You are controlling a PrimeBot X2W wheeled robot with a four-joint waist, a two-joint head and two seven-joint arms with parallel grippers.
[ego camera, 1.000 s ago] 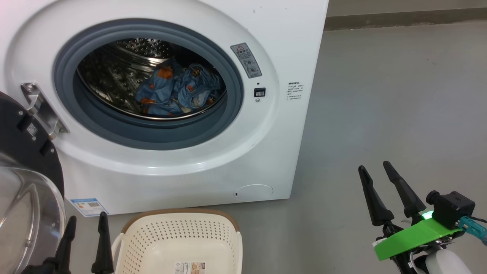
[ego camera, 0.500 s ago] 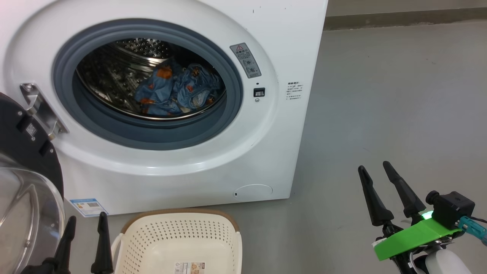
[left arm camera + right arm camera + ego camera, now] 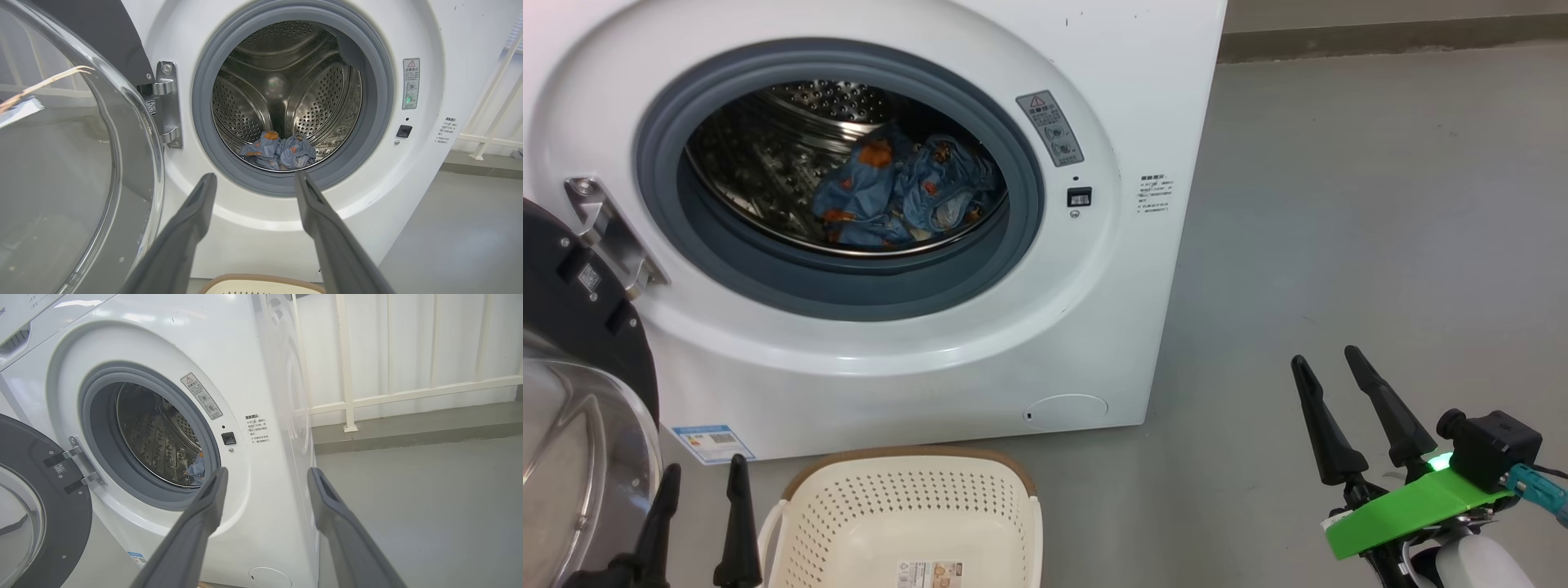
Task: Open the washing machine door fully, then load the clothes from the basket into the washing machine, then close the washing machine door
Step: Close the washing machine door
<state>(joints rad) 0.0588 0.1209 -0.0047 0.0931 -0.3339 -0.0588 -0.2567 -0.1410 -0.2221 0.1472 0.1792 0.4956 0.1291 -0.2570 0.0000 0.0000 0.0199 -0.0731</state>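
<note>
- the left tool (image 3: 704, 467) is held spread wide apart, nothing gripped; the basket (image 3: 907, 452) is sat just to its right, the door (image 3: 572, 318) swung open just to its left
- the clothes (image 3: 903, 192) are piled in the drum (image 3: 768, 163) of the washing machine (image 3: 1143, 82), up ahead of the left tool
- the right tool (image 3: 1325, 356) is spread apart too, nothing gripped, with the washing machine off to its left

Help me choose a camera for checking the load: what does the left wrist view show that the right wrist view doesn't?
Left wrist: the whole clothes bundle low in the drum, plus the basket rim. Right wrist: the washing machine side panel, a white railing, the round flap. Both: the open door, gasket, warning sticker.
</note>
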